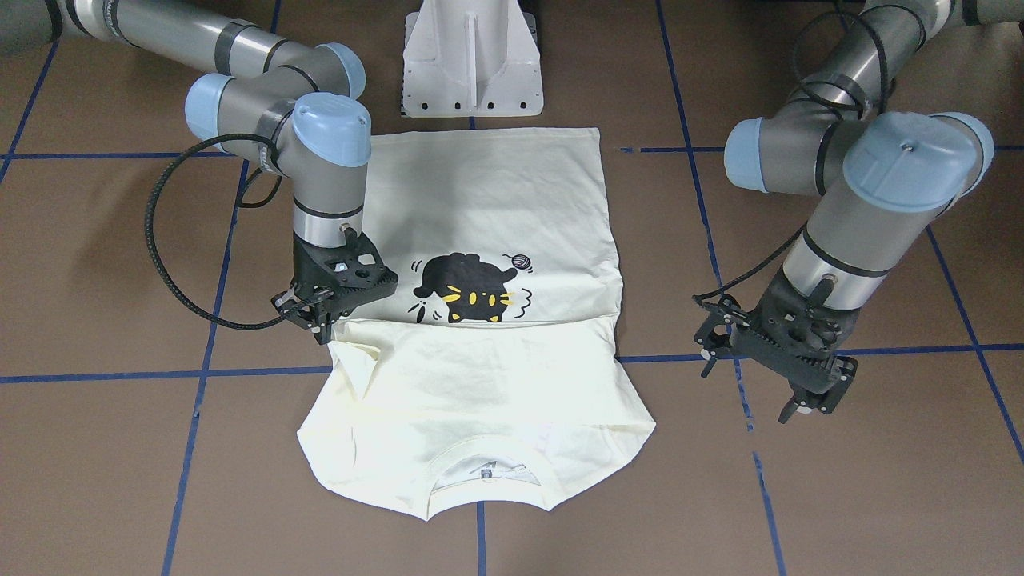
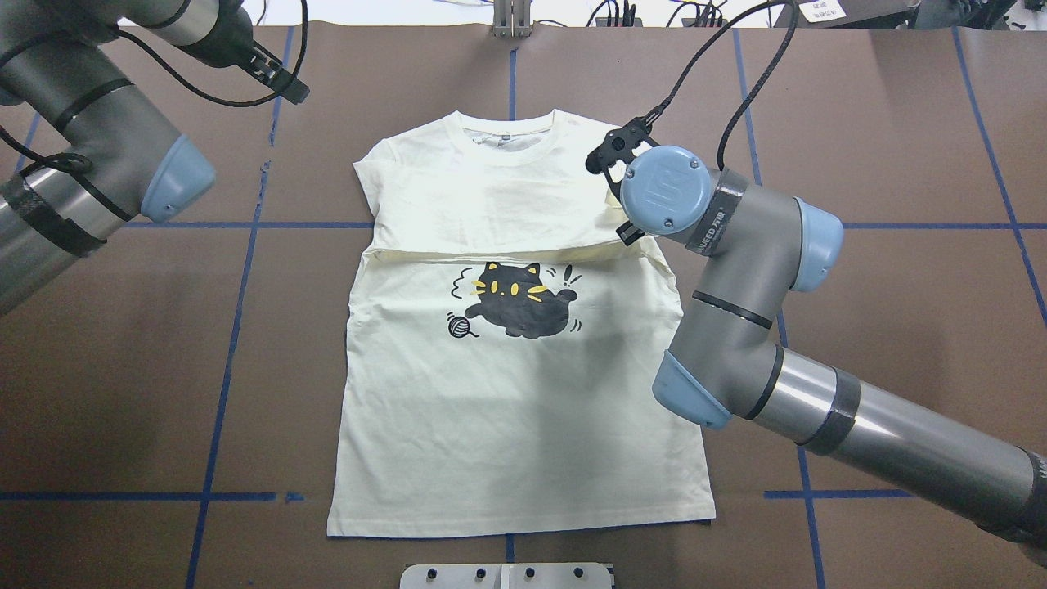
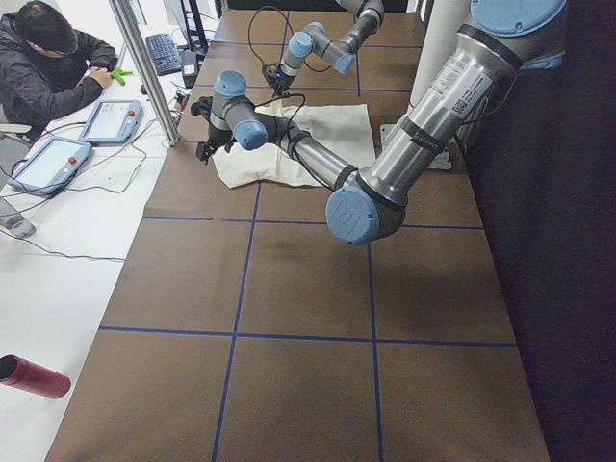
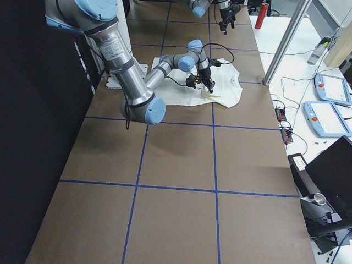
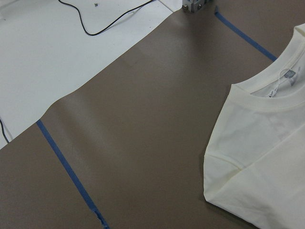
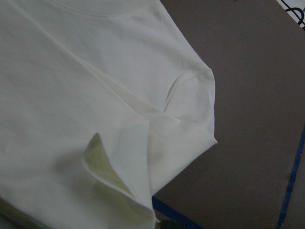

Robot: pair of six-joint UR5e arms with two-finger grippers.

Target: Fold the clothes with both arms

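Observation:
The cream T-shirt [image 2: 507, 409] lies flat on the brown mat, its black cat print [image 2: 515, 298] facing up. Its collar half [image 1: 480, 400] lies spread out, with a crosswise pleat, and the fold edge runs just above the cat. My right gripper [image 1: 308, 320] sits low at the end of that fold, shut on the shirt's edge. The right wrist view shows a cloth flap [image 6: 114, 171] tented up there. My left gripper [image 1: 746, 392] hangs open above bare mat, well clear of the shirt's other side. The left wrist view shows mostly bare mat, with the collar corner [image 5: 267, 143] at the right edge.
The white pedestal base [image 1: 472, 60] stands at the shirt's hem end. Blue tape lines [image 1: 240, 372] cross the mat. Beyond the mat's far edge, a person [image 3: 48, 58] sits at a white desk with two pendants [image 3: 111, 120]. A red bottle [image 3: 34, 375] stands nearby.

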